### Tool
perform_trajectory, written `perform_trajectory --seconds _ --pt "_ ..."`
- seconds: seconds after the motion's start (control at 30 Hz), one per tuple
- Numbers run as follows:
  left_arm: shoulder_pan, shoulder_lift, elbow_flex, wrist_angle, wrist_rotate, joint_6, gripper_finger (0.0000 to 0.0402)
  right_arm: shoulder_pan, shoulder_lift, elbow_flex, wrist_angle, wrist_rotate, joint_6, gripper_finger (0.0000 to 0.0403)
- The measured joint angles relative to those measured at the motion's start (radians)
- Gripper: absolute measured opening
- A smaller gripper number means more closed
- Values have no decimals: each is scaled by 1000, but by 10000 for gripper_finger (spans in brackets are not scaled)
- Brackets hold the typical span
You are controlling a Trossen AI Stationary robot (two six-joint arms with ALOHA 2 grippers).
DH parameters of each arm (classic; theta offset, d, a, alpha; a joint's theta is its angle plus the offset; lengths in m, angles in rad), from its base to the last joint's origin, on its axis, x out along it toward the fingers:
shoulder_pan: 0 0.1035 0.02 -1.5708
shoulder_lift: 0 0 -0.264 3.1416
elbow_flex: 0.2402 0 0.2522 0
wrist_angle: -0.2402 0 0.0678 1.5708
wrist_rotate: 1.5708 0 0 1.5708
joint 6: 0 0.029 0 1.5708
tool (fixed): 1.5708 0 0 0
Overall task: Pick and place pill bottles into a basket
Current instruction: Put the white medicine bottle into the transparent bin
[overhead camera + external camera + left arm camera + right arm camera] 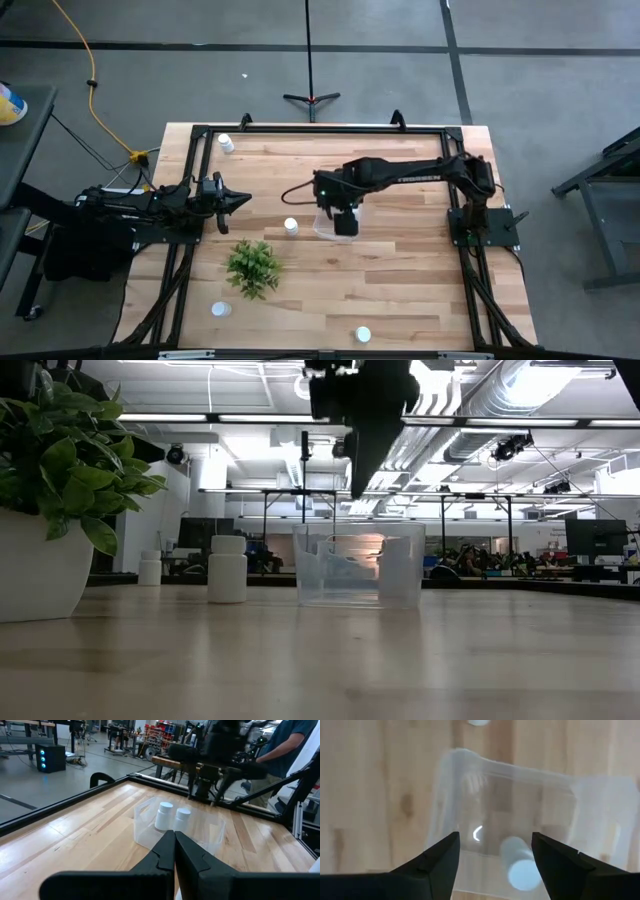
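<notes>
Filling most of the high view, a pale wooden table (400, 290) is framed by a black rail, and the two dark arms are seen reaching in from its left and right edges. The right arm is stretched toward the middle of the frame, where the right gripper (345, 222) is held over the basket (328, 228); in the right wrist view its fingers (437, 857) are spread wide apart with nothing between them, and the clear bin is seen directly below. The left gripper (238, 200) is parked at the left centre of the high view, its jaws pressed together and empty, as the left wrist view confirms (174, 851).

A small green plant (252, 265) in a white pot is placed lower left of the basket. Inside the basket one pill bottle (519, 862) is shown standing upright in the right wrist view. Further pill bottles are scattered on the table: one just left of the basket (290, 226), one at the upper left near the rail (226, 143), one at the lower left (219, 309) and one at the bottom centre (363, 334). In the low view the basket (358, 565) is seen at centre frame, with two bottles (227, 569) left of it.
</notes>
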Motion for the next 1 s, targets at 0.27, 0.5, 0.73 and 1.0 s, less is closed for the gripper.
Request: perform_trajectory --seconds 0.27,0.5,0.73,1.0 --pt "0 0 0 0 0 0 46 73 0 18 -3 -5 26 234" --pt "0 0 0 0 0 0 46 168 0 18 -2 -8 165 232" --pt "0 0 0 0 0 0 46 276 0 18 -2 -5 326 230" --pt "0 0 0 0 0 0 46 400 0 18 -1 9 534 229"
